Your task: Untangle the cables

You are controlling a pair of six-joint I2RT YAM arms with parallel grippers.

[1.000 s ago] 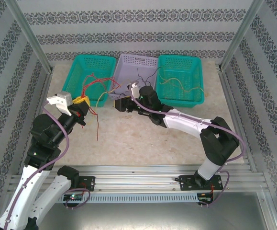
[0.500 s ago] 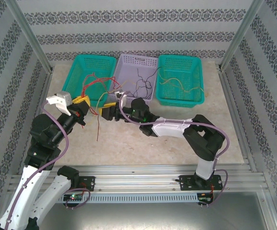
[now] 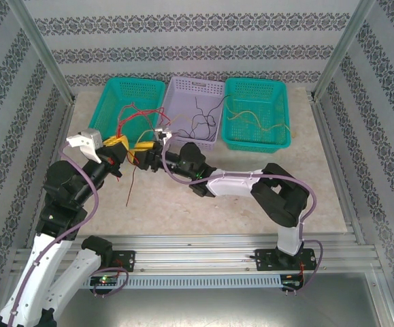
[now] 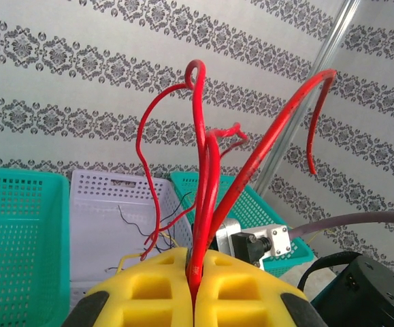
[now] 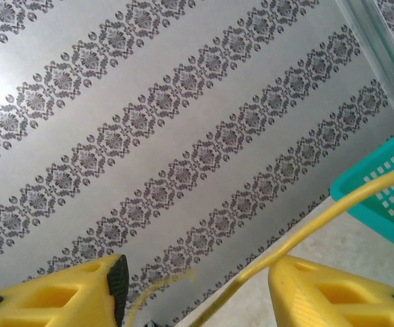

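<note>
The worktop (image 3: 203, 197) carries a lavender basket (image 3: 195, 83) beyond both jaws, with dark cables (image 3: 200, 122) lying in it. The left jaws are clenched on the red cables (image 4: 198, 204), which fan upward from their seam. The right jaws stand released close beside them, with a yellow cable (image 5: 319, 227) crossing the gap unclamped. The step in hand looks like parting yellow from red. Next, the right jaws need to close on the yellow cable and draw it gently away.

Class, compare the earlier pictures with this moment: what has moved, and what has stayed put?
The right hand swung left from the purple basket to beside the left hand, open around a yellow cable. The left hand stayed shut on the red cables; baskets unmoved.
</note>
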